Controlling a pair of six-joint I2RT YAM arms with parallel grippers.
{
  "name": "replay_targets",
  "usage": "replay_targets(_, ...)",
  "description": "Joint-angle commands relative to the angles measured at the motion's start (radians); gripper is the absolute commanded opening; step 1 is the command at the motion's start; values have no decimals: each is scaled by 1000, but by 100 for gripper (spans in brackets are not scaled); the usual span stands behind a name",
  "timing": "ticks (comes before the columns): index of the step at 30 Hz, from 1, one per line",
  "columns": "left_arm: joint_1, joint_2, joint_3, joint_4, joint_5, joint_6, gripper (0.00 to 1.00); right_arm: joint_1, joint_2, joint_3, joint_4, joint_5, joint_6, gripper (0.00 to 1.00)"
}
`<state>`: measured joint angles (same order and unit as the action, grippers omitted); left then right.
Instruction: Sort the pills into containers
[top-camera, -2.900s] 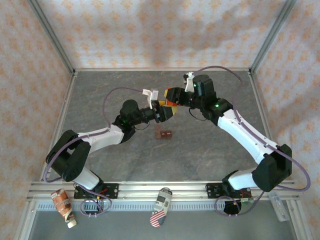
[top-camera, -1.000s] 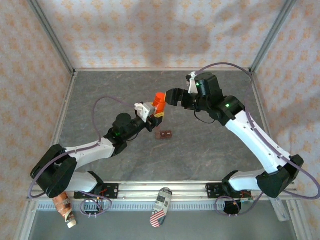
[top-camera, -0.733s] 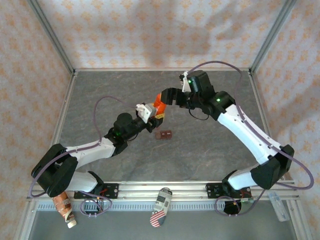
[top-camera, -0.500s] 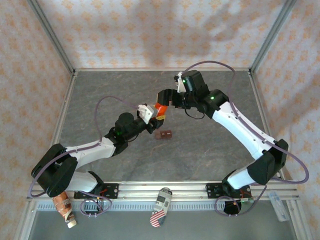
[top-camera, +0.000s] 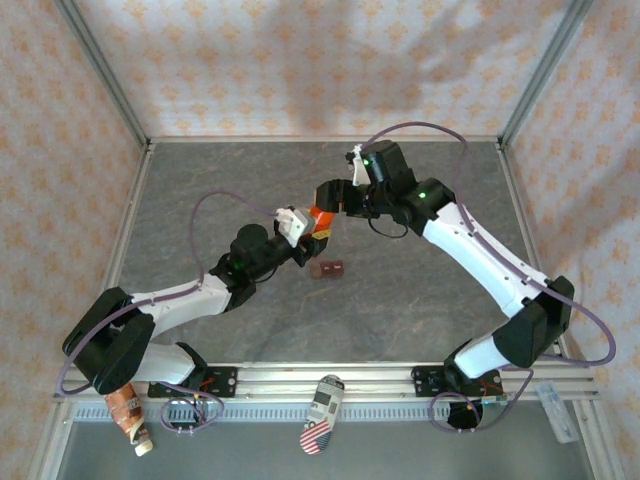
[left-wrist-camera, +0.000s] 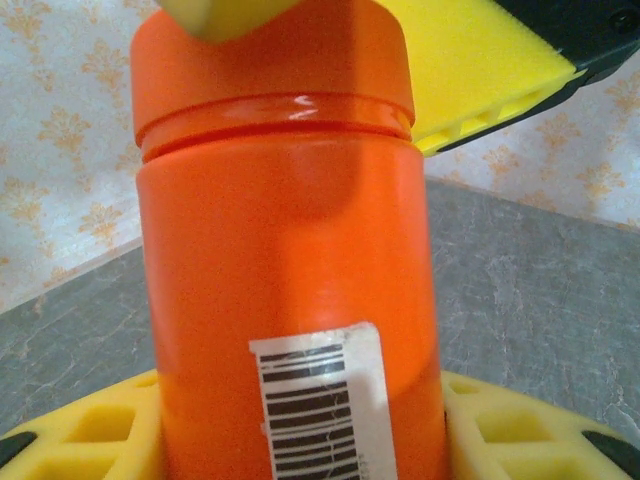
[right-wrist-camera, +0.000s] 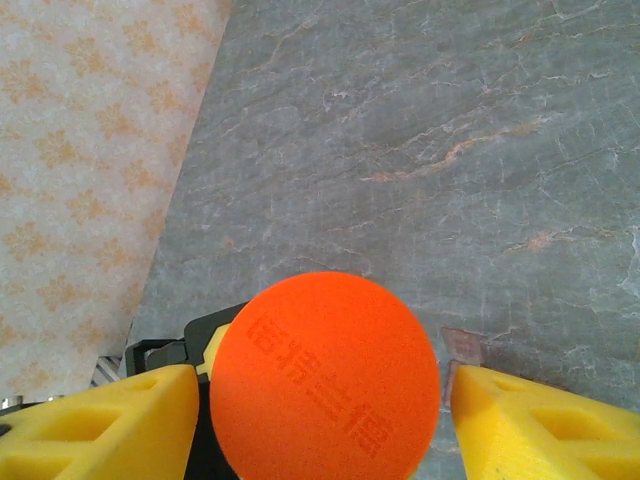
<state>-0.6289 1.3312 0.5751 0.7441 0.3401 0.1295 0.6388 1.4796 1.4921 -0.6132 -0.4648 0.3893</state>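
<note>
An orange bottle (top-camera: 318, 219) with a barcode label (left-wrist-camera: 320, 410) stands upright above the table, and my left gripper (top-camera: 311, 233) is shut on its lower body (left-wrist-camera: 300, 300). From above, my right gripper (top-camera: 326, 196) straddles the bottle's round orange cap (right-wrist-camera: 325, 375). Its yellow fingers (right-wrist-camera: 100, 425) stand open on either side, with a narrow gap to the cap. The containers (top-camera: 327, 268), a small dark red-brown box, sit on the table just in front of the bottle. The pills are out of view.
The grey stone-look table (top-camera: 400, 300) is walled by patterned panels and metal posts (top-camera: 105, 75). A striped packet (top-camera: 322, 413) and a crumpled orange-brown packet (top-camera: 128, 412) lie on the near rail, outside the work area.
My right gripper has swung left over the bottle's cap, its fingers narrowing around it. The left gripper has lowered and turned the bottle.
</note>
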Motion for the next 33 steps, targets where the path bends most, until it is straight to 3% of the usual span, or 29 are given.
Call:
replay_targets(1,-7,-20,27,32,24,-2,0,5,16,26,8,0,-9,68)
replay_targets(4,-8,-26,28,28,25,-5,0,4,20,29,13,4,-9,67)
replay_targets(14,-7,-66,25,8,25,-63,0,4,-31,-26,35,15,-104,38)
replay_targets(22,0,-87,61,-14,152,-150,0,-8,-163,-148,73,-55,-415,34)
replay_targets(25,6,-80,87,-40,231,-182,0,-44,-199,-186,99,-118,-440,35)
replay_targets(28,9,-75,108,-72,265,-193,0,-68,-208,-194,121,-162,-407,38)
replay_targets(29,9,-76,111,-79,259,-193,0,-69,-206,-194,128,-169,-386,45)
replay_targets(31,11,-75,107,-80,238,-181,0,-75,-208,-185,132,-163,-324,67)
replay_targets(33,13,-74,106,-90,226,-162,0,-89,-226,-185,170,-164,-226,78)
